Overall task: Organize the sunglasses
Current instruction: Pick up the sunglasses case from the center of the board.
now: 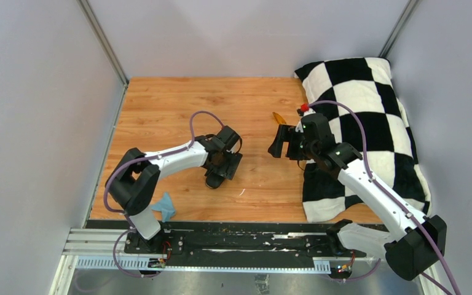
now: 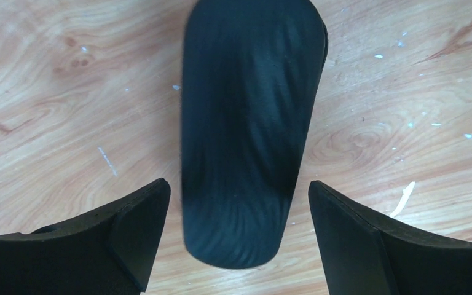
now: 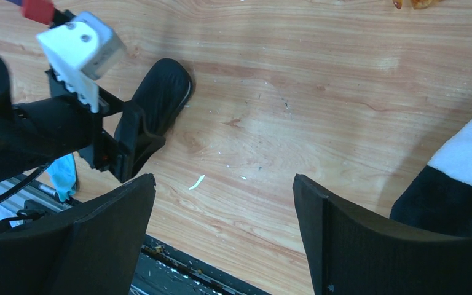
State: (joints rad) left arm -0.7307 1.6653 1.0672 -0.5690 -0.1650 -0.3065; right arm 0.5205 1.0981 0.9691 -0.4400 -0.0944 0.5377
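The wooden table (image 1: 178, 110) carries a black-and-white checkered cushion (image 1: 375, 110) along its right side, partly over the edge. The right gripper (image 3: 224, 181) hangs above bare wood just left of the cushion, fingers spread wide with nothing between them. The left gripper (image 2: 236, 187) is low over the black case (image 2: 249, 129), one finger on each side of its near end. A strip of wood shows between each finger and the case, so the fingers are wide and not gripping. The case lies flat, lengthwise away from the wrist. A light-blue cloth (image 1: 165, 207) sits crumpled at the table's near edge by the left arm's base. The sunglasses (image 1: 278, 118) lie on the wood, just beyond the right gripper and near the cushion's far-left corner. Their long axis slants from far-left to near-right. They are too small to tell which way the lenses face.
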